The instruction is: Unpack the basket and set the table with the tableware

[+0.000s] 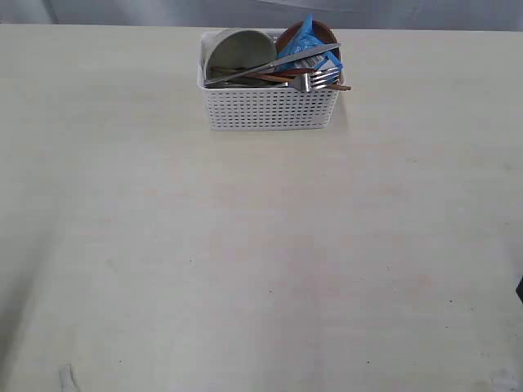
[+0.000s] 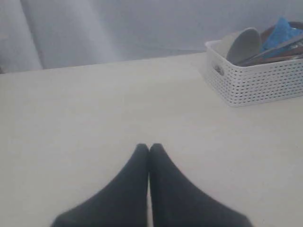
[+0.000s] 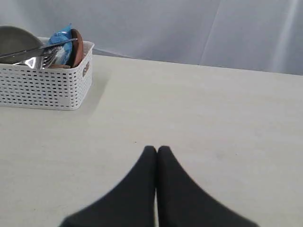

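The basket stands at the far centre of the worktop. Inside it, the bowl sits left, with the plate and chips packet right. The knife and fork lie across these.

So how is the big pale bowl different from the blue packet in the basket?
The off-white round bowl is smooth; the crinkly blue packet is creased. In the exterior view, the bowl stands on edge at the left end of the white lattice plastic basket, the packet at the right end. Both poke above its rim.
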`<action>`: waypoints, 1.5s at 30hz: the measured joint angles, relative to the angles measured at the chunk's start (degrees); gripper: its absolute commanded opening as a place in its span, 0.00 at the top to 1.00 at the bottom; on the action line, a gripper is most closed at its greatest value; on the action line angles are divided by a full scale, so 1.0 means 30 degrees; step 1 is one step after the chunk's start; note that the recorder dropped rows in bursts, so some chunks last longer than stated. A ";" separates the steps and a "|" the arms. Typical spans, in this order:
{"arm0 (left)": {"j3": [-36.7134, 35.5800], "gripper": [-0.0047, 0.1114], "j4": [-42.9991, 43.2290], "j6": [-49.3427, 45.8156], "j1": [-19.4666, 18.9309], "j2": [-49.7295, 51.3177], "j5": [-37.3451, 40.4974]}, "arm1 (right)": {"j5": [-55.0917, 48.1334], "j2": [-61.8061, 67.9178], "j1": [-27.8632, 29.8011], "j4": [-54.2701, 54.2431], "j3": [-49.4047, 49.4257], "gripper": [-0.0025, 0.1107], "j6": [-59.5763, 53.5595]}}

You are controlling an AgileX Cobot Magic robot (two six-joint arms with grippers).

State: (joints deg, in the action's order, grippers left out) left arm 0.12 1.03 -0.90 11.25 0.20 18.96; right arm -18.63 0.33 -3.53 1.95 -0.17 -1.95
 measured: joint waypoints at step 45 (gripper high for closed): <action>0.0000 0.96 0.0000 0.0000 0.0569 0.0000 0.0000 | -0.4491 2.5354 -0.4117 -0.1793 -1.9357 0.56 0.6995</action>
State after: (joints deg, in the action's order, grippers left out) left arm 0.12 1.03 -0.90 12.96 0.20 18.96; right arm -32.10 76.39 -15.89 -3.43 -58.25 19.04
